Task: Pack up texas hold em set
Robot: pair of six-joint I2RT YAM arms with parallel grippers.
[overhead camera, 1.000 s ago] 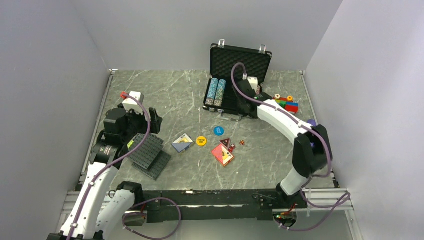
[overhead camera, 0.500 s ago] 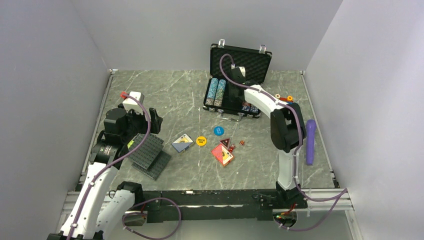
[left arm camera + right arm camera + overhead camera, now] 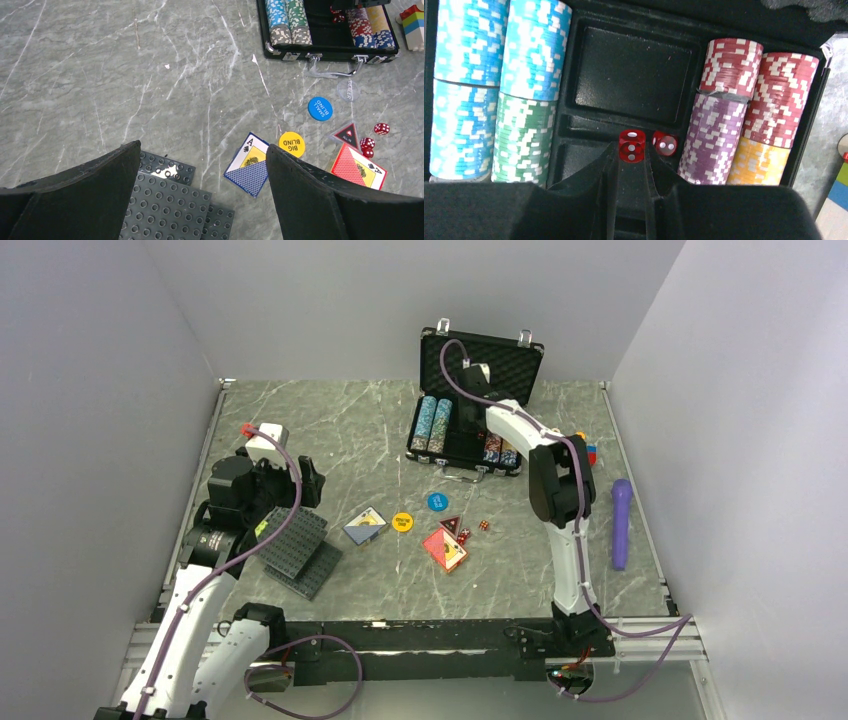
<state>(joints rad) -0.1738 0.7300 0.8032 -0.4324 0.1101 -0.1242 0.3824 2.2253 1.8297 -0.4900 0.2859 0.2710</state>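
Note:
The black briefcase (image 3: 481, 352) stands open at the back, with chip rows (image 3: 531, 75) on both sides of its tray. My right gripper (image 3: 631, 150) reaches into the tray's middle slot, shut on a red die (image 3: 631, 145); a second die (image 3: 665, 143) lies beside it. On the table lie a blue-backed deck (image 3: 250, 167), a red deck (image 3: 359, 167), the yellow button (image 3: 292, 144), the blue button (image 3: 320, 108), the red-triangle button (image 3: 348, 136) and more dice (image 3: 382, 128). My left gripper (image 3: 200, 170) is open and empty above the table's left side.
Dark grey studded plates (image 3: 170, 205) lie under my left gripper. A colourful block figure (image 3: 587, 450) stands right of the case. A purple object (image 3: 620, 523) lies near the right edge. A clear dealer button (image 3: 348, 90) lies in front of the case handle.
My right arm has swung left and back from the case's front right to over its middle, which uncovers the purple object. My left arm has not moved.

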